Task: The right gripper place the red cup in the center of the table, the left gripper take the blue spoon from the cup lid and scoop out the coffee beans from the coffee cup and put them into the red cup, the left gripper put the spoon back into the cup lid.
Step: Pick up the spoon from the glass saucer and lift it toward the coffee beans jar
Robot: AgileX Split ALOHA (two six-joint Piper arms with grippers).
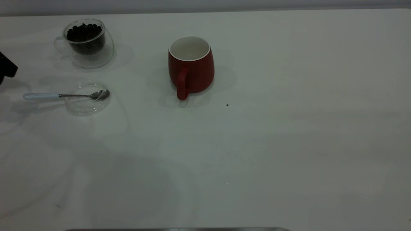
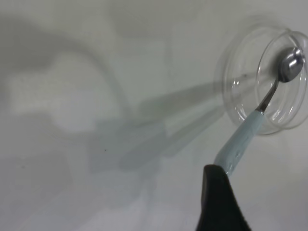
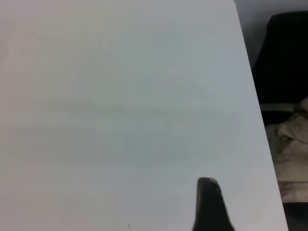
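Note:
The red cup (image 1: pixel 192 65) stands upright near the table's (image 1: pixel 289 144) middle, its handle towards the front and its white inside bare. At the back left the clear coffee cup (image 1: pixel 86 43) holds the coffee beans (image 1: pixel 84 33). In front of it lies the cup lid (image 1: pixel 86 98) with the blue spoon (image 1: pixel 61 95) across it, bowl on the lid, pale handle pointing left. My left gripper (image 1: pixel 7 65) hangs at the left edge, just beyond the handle's end. In the left wrist view its black tip (image 2: pixel 219 199) overlaps the end of the spoon (image 2: pixel 243 139), which rests on the lid (image 2: pixel 240 82). My right gripper (image 3: pixel 208 204) is over bare table near the table's edge.
A tiny dark speck (image 1: pixel 227 105) lies right of the red cup. The right wrist view shows the table edge (image 3: pixel 252 82) with dark and pale objects (image 3: pixel 284 96) beyond it. A grey strip (image 1: pixel 179 229) runs along the front edge.

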